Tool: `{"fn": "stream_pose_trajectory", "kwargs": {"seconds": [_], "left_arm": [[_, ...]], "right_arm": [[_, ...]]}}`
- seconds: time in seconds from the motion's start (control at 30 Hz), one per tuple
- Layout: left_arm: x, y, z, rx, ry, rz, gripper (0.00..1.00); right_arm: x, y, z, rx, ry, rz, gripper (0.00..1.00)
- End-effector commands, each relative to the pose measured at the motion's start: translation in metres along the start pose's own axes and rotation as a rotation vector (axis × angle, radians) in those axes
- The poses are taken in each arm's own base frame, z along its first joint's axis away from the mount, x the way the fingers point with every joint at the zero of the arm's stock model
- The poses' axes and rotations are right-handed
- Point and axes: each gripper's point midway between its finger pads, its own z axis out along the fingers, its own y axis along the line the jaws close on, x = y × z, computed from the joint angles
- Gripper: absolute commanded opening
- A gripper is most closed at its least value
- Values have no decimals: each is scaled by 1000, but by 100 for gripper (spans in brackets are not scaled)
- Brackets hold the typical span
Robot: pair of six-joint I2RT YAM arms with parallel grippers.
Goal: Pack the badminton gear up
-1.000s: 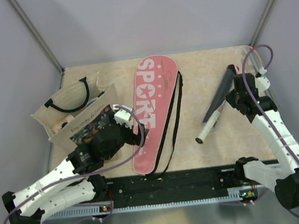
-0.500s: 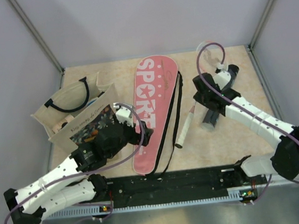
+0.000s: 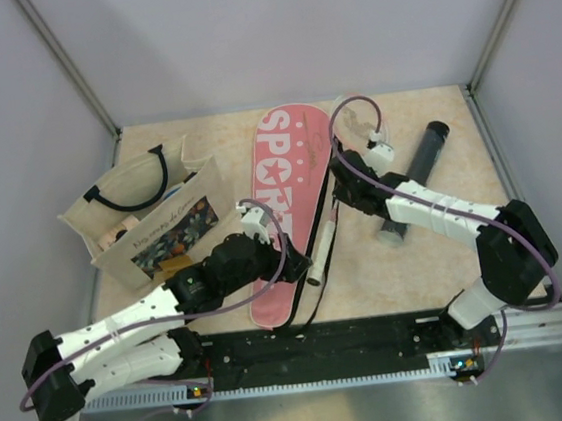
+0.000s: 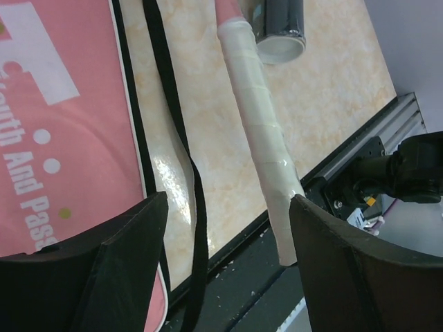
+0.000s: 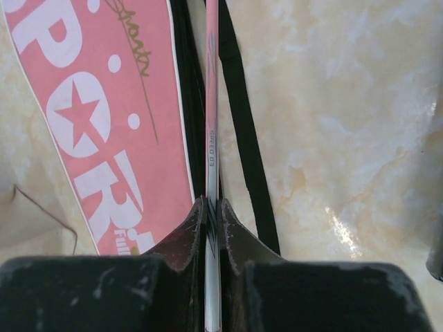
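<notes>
The pink "SPORT" cover (image 3: pixel 283 185) lies flat mid-table with its black strap (image 3: pixel 332 200) along its right side. My right gripper (image 3: pixel 340 194) is shut on a racket's thin white shaft (image 5: pixel 212 131) at the cover's right edge. The racket's white-wrapped handle (image 3: pixel 318 259) points toward the near rail; its head shows faintly beyond my right gripper. My left gripper (image 3: pixel 275 251) is open over the cover's lower part; in the left wrist view the handle (image 4: pixel 259 138) runs toward the right finger (image 4: pixel 360 270). The black tube (image 3: pixel 414 181) lies beneath my right arm. No shuttlecock or second racket in view.
A beige tote bag (image 3: pixel 145 210) with black handles stands at the left, with a print of words and flowers on its front. The black rail (image 3: pixel 325 342) runs along the near edge. Metal frame posts rise at the back corners.
My right arm has swung left, carrying the racket from beside the tube over to the cover's right edge. My left gripper has shifted right toward the handle. The tube stayed on the table.
</notes>
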Motion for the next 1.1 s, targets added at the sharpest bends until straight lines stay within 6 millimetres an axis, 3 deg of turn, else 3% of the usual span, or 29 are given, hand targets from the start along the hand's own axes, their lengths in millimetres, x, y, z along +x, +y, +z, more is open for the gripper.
{"fn": "stream_pose_trajectory", "kwargs": {"seconds": [0.0, 0.27, 0.33, 0.43, 0.63, 0.7, 0.8, 1.07], "left_arm": [[-3, -17, 11, 93, -29, -83, 75], [10, -32, 25, 180, 22, -121, 72], [15, -29, 29, 169, 40, -123, 67], [22, -28, 33, 164, 66, -130, 53], [34, -26, 38, 155, 118, -158, 47], [36, -26, 40, 158, 131, -161, 47], [43, -24, 45, 143, 166, -150, 56], [64, -1, 58, 57, 223, -97, 65]], "right_arm": [[4, 24, 4, -84, -5, 54, 0], [23, 21, 13, -83, 33, 44, 0], [26, 20, 14, -86, 44, 50, 0], [31, 20, 15, -91, 60, 45, 0], [33, 15, 12, -107, 61, 18, 0], [33, 11, 12, -99, 57, 24, 0], [35, 7, 11, -108, 58, 34, 0], [33, 10, 3, -143, 60, 29, 0]]}}
